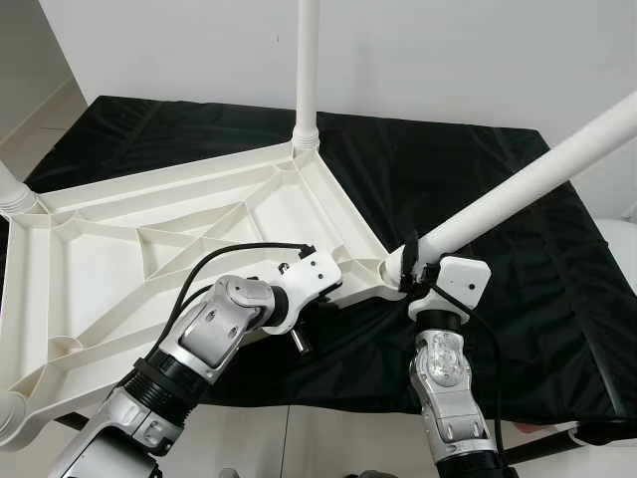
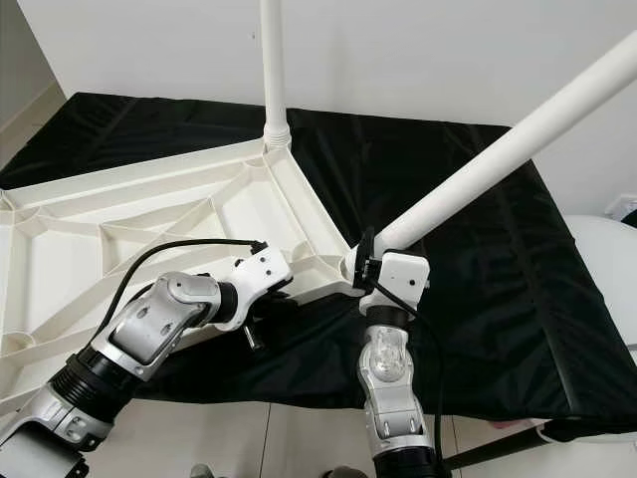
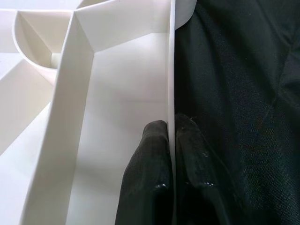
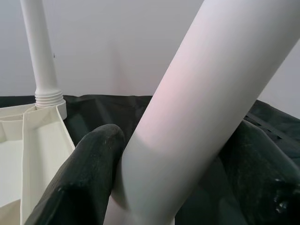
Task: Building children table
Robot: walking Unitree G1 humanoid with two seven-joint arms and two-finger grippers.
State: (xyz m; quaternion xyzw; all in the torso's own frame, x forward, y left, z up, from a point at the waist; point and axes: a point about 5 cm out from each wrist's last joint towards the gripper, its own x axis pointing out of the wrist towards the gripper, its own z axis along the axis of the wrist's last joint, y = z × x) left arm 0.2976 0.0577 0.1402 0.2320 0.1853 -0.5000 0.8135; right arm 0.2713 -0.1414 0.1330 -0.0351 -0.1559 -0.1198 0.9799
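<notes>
1. One wide black cloth-covered surface (image 1: pixel 468 189) spreads before the robot, against a plain white wall (image 1: pixel 448 50); pale floor tiles (image 1: pixel 328 438) show at its near edge.
2. On the cloth lies the upside-down white ribbed plastic tabletop (image 1: pixel 149 249), its underside facing up and divided by raised ribs into shallow compartments, all holding nothing. No brand, label or writing can be read on it.
3. At the far corner an upright white plastic tube leg (image 1: pixel 308 60) stands in its threaded socket.
4. At the near right corner a tilted white plastic tube leg (image 1: pixel 537 179) leans up and away to the right, its lower end at the corner socket (image 1: pixel 393 267).
5. The right gripper (image 4: pixel 173 178) clasps the tilted leg near its lower end, one black finger on each side of the tube.
6. The left gripper (image 3: pixel 171 154) pinches the thin near rim of the tabletop, one finger inside the compartment, one outside over the cloth.
</notes>
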